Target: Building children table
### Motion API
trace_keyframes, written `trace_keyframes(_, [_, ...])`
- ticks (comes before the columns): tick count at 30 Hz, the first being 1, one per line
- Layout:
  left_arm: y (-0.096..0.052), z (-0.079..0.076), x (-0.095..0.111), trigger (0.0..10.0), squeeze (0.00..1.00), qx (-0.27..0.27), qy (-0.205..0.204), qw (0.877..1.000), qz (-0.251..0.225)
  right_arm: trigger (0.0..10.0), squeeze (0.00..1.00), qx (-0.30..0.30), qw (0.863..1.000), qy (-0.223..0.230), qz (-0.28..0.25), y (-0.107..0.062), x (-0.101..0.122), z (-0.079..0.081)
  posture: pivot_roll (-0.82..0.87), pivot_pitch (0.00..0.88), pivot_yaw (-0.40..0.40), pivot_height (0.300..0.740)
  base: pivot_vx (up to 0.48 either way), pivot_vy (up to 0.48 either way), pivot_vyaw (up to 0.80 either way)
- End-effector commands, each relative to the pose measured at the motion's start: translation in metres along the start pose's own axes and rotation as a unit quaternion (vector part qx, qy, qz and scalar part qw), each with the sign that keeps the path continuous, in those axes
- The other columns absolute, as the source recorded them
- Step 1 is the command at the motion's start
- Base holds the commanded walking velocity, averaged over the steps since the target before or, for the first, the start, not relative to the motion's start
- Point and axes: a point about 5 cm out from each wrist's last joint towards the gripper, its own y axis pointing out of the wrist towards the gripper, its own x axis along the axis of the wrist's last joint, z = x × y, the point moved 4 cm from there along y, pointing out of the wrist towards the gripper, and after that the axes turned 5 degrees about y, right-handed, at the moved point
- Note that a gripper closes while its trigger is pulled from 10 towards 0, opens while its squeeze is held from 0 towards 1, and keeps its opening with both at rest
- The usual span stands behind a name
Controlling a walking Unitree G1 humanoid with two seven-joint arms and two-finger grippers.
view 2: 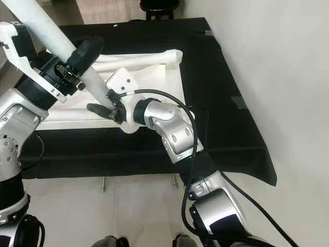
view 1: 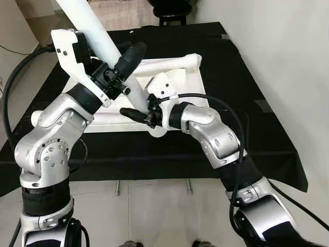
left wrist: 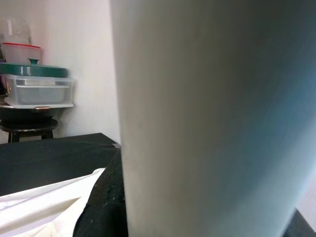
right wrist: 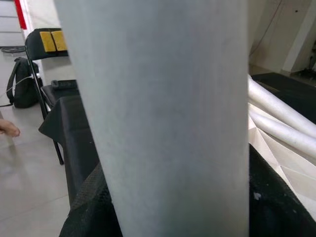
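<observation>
A long white table leg stands tilted, its top leaning toward the far left. Its lower end hangs above the white tabletop, which lies flat on the black cloth. My left gripper is shut on the leg about halfway up. My right gripper is shut on the leg's lower end, well above the tabletop. The same leg is seen up close in the left wrist view and again in the right wrist view. A second white leg lies along the tabletop's far edge, and a third along its near edge.
The black-clothed table has its front edge close to me, with tiled floor below. A white wall runs along the right. A black stool stands beyond the table, holding plastic containers. A black folding chair stands nearby.
</observation>
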Motion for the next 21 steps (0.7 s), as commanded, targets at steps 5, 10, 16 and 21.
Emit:
trace_keyframes(5, [0.007, -0.026, 0.003, 10.0, 1.00, -0.062, -0.033, 0.997, -0.026, 0.0, 0.00, -0.040, 0.998, 0.040, -0.019, 0.001, 0.003, -0.010, -0.06, 0.121, 0.045, 0.740, 0.000, 0.000, 0.00])
trace_keyframes(10, [-0.003, 0.001, 0.011, 10.0, 1.00, 0.003, -0.027, 0.999, -0.039, 0.0, 0.00, -0.110, 0.990, 0.066, -0.061, -0.011, 0.011, -0.040, -0.06, 0.125, 0.043, 0.740, 0.000, 0.000, 0.00])
trace_keyframes(16, [-0.038, 0.050, 0.042, 10.0, 1.00, 0.120, 0.036, 0.990, -0.061, 0.0, 0.00, -0.237, 0.967, 0.054, -0.076, -0.039, 0.013, -0.089, -0.05, 0.133, 0.033, 0.740, 0.000, 0.000, 0.00])
trace_keyframes(21, [-0.057, 0.065, 0.060, 10.0, 1.00, 0.166, 0.069, 0.981, -0.070, 0.0, 0.00, -0.308, 0.947, 0.051, -0.073, -0.056, 0.009, -0.112, -0.04, 0.142, 0.025, 0.740, 0.000, 0.000, 0.00])
